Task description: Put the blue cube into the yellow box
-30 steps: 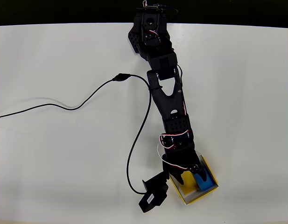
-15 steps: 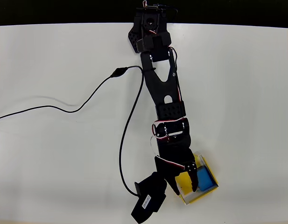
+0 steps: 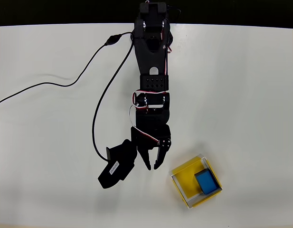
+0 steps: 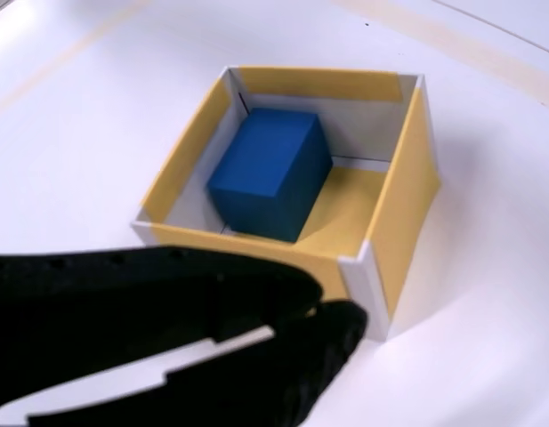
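Blue cube [image 3: 206, 182] lies apart from end effector [image 3: 152, 166].

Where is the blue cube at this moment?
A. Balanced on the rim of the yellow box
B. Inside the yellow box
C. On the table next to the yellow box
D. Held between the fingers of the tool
B: the blue cube rests on the floor of the yellow box, with the tool off to the side and empty.

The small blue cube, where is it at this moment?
The small matte blue cube lies inside the square yellow open-topped box, lower right in the overhead view, against its right wall.
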